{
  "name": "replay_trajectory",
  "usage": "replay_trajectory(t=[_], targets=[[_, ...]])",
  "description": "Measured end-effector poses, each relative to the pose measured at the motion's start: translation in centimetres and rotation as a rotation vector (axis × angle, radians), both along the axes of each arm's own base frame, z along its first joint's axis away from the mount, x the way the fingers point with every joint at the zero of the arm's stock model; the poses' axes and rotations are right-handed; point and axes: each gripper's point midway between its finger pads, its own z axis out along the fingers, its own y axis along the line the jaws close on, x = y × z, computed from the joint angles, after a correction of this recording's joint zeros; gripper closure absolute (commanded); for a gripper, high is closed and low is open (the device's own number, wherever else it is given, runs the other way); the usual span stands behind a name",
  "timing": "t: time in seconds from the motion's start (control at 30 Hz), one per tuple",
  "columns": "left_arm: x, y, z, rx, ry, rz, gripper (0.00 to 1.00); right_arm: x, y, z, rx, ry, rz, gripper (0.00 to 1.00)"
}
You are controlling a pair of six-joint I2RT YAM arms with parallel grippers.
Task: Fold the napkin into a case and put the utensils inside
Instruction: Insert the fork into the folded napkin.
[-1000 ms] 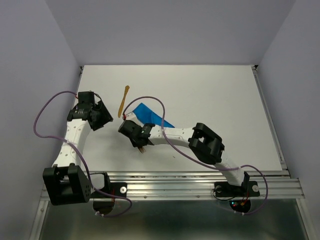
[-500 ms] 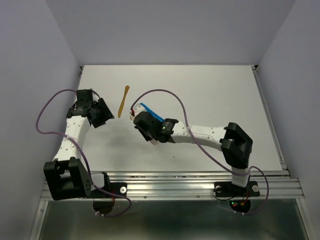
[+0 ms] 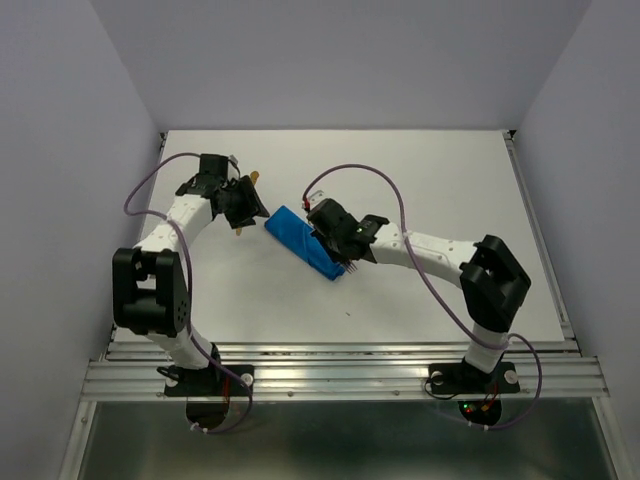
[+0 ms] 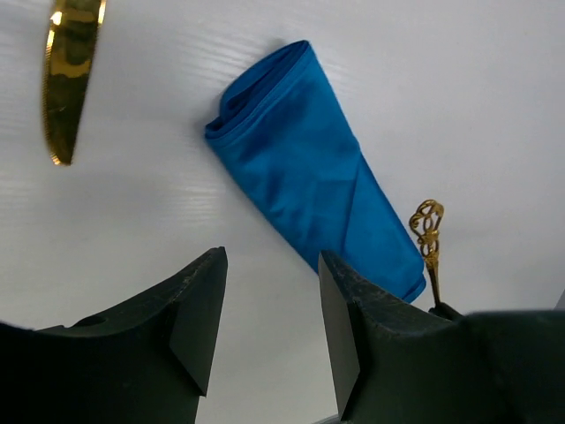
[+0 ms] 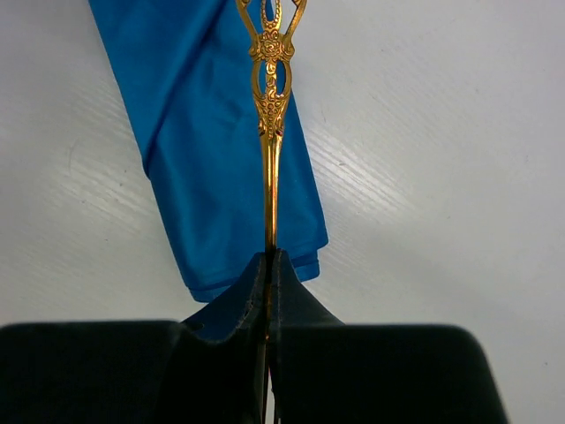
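- The left arm has swung inward and the right has drawn back outward since a second ago. From above, we see the left gripper (image 3: 245, 205) now over the loose utensil (image 3: 254, 177). The right gripper (image 3: 338, 255) has come to the near end of the case (image 3: 298, 243), which lies slantwise on the table (image 3: 450, 180).
- From the left wrist, the left gripper (image 4: 265, 300) stands with its jaws apart and nothing between them. The case (image 4: 313, 177) lies flat just beyond, with the loose utensil (image 4: 71, 71) well apart at upper left. The ornate handle (image 4: 428, 234) of the other piece shows beside the case's near end.
- From the right wrist, the right gripper (image 5: 269, 256) is clamped on the slim shank of the held utensil (image 5: 270, 106). Its handle reaches forward over the case (image 5: 212, 150), above the cloth rather than inside it, as far as we can tell.
- To do this step well, we would keep the shank in line with the case's length, bring the handle down to the open end, and slide it slowly under the top layer. The free gripper could pin the cloth so it does not skate.
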Motion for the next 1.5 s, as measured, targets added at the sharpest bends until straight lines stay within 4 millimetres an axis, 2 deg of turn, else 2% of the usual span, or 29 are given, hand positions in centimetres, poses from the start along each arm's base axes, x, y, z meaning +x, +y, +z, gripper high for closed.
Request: replay_trajectory(t=[0.17,0.3,0.47,0.7,0.83,1.07,1.5], targets=[[3.1,-3.3,-1.8,-0.022,0.030,-0.055,0.46,0.2,-1.0,-2.0,-0.055,0.053,0.012,0.99],[4.8,-4.0,-3.3,-0.027,0.059,-0.049,0.46,0.0,-1.3,-4.5,-0.112,0.115,0.041,0.99],[6.6,-4.2,-4.8,-0.023,0.080,-0.042,0.47,-0.5,-1.6,-6.1,-0.147,0.162,0.064,0.99],[7.5,-4.1,-7.2,-0.002,0.123,-0.036,0.47,-0.1,-1.5,-5.7,-0.144,0.173,0.096,0.99],[7.5,-4.0,-8.4,0.006,0.147,-0.037,0.48,0.4,-0.7,-5.5,-0.144,0.170,0.125,0.99],[7.8,-4.1,-8.7,0.011,0.147,-0.051,0.49,1.9,0.8,-6.1,-0.141,0.170,0.149,0.99],[7.7,-4.6,-9.0,0.027,0.144,-0.076,0.52,5.0,2.6,-5.4,-0.131,0.135,0.185,0.99]])
